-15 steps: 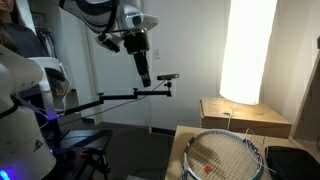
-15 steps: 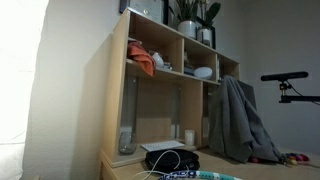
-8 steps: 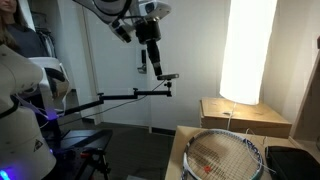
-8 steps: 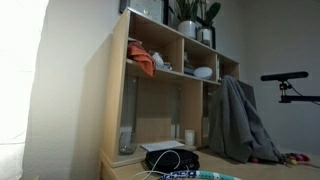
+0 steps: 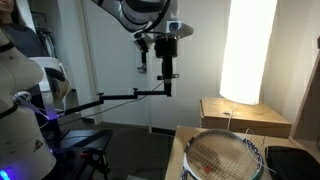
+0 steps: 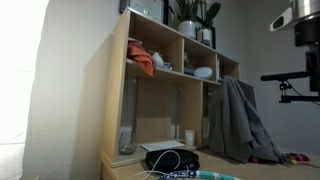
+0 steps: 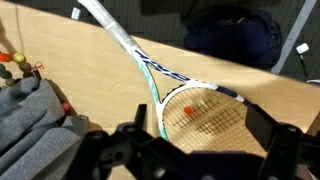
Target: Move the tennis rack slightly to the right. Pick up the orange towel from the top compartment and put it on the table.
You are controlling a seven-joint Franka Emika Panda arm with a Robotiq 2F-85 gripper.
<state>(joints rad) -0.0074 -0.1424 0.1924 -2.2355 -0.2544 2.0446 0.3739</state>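
High over the racket (image 7: 200, 112) on the counter (image 7: 90, 70), the empty jaws hang wide open, its handle slanting away.

Gripper (image 5: 168, 90) further right; arm (image 6: 300, 20) now in both ext. views.

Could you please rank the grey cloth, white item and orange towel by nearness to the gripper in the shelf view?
From the gripper:
1. grey cloth, draped beside the shelf.
2. white item, middle top compartment.
3. orange towel, left top compartment.
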